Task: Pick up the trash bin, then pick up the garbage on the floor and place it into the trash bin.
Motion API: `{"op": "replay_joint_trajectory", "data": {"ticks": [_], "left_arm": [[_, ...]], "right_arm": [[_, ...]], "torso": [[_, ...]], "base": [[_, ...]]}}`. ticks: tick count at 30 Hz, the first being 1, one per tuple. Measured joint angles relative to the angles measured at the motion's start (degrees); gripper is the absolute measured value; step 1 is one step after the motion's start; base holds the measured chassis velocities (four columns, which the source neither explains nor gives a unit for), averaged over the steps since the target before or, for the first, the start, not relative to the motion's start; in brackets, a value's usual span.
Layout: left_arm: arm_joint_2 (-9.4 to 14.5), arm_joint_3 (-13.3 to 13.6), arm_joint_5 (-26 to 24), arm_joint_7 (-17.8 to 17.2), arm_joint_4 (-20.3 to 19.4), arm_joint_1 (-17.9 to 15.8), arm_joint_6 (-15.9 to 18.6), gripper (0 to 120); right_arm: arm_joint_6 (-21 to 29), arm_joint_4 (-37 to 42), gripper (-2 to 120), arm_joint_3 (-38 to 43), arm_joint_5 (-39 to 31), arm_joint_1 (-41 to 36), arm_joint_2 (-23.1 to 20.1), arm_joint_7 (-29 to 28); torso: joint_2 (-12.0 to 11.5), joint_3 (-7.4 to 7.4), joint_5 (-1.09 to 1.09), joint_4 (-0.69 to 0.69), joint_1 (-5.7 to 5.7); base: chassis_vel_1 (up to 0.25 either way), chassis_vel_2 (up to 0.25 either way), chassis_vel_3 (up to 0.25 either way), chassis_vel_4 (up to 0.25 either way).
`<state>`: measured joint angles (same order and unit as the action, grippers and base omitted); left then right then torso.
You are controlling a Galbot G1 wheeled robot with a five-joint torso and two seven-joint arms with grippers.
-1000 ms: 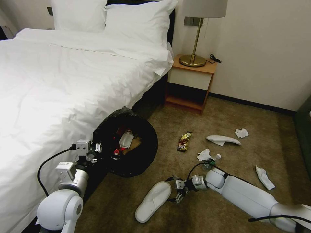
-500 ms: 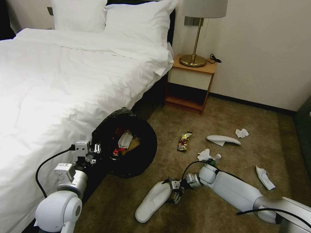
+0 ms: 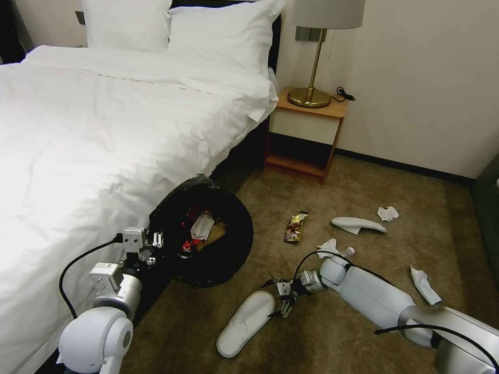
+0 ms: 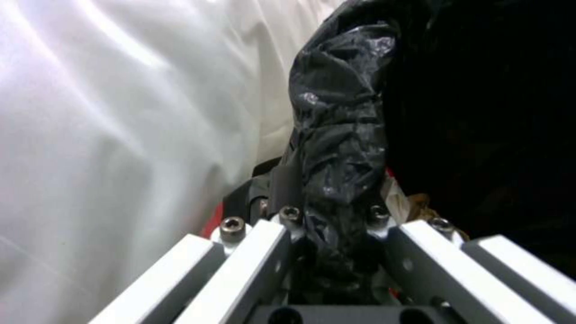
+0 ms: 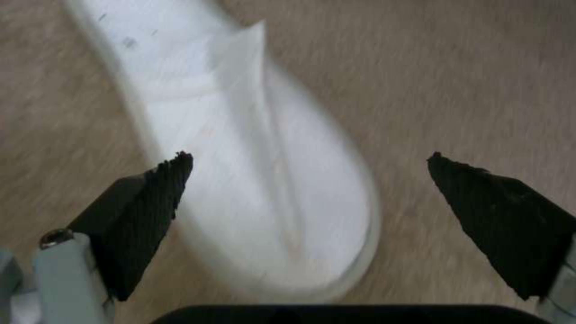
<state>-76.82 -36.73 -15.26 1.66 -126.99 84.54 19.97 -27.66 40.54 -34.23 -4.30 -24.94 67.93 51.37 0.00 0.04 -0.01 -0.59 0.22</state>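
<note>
The trash bin [image 3: 208, 239] hangs tilted beside the bed [image 3: 104, 135], its black-bagged rim clenched in the jaws of my left gripper [image 4: 336, 234], with red and white litter already inside. On the carpet [image 3: 364, 197] just in front of it, slightly right, lies a white slipper [image 3: 244, 322]. My right gripper [image 3: 280, 301] hovers at its near end, jaws spread wide astride it in the right wrist view, not touching.

Bare carpet [image 3: 322, 332] rings the near slipper [image 3: 244, 323] — bed [image 3: 104, 156] (left) and trash bin [image 3: 208, 236] stand clear of it.
</note>
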Motion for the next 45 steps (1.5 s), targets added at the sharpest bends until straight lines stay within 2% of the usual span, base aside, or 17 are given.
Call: {"op": "replay_joint_trajectory", "data": {"ticks": [5,17,30,45], "left_arm": [[0.0,-0.2,0.2,0.0,0.0,0.2,0.0,2],[-0.2,0.3,0.6,0.0,0.1,-0.1,0.0,2],[-0.2,0.1,0.9,0.1,-0.3,0.4,-0.1,2],[-0.4,0.3,1.0,0.2,-0.5,0.2,-0.1,2]], "right_arm": [[-1.0,-3.3,100,2.1,1.4,0.3,2.7,0.2],[-1.3,-4.0,99,2.6,1.3,0.3,3.1,-1.0],[-1.8,-6.8,99,1.7,1.6,1.0,6.0,-2.5],[-2.4,-7.8,99,1.4,2.4,0.1,5.5,-2.5]], "torso": [[0.0,0.00,0.00,0.02,0.00],[0.0,0.00,0.00,0.00,0.00],[0.0,0.00,0.00,0.01,0.00],[0.0,0.00,0.01,0.00,0.00]], "base": [[0.000,0.000,0.000,0.000],[0.000,0.000,0.000,0.000],[0.000,0.000,0.000,0.000],[0.000,0.000,0.000,0.000]]}}
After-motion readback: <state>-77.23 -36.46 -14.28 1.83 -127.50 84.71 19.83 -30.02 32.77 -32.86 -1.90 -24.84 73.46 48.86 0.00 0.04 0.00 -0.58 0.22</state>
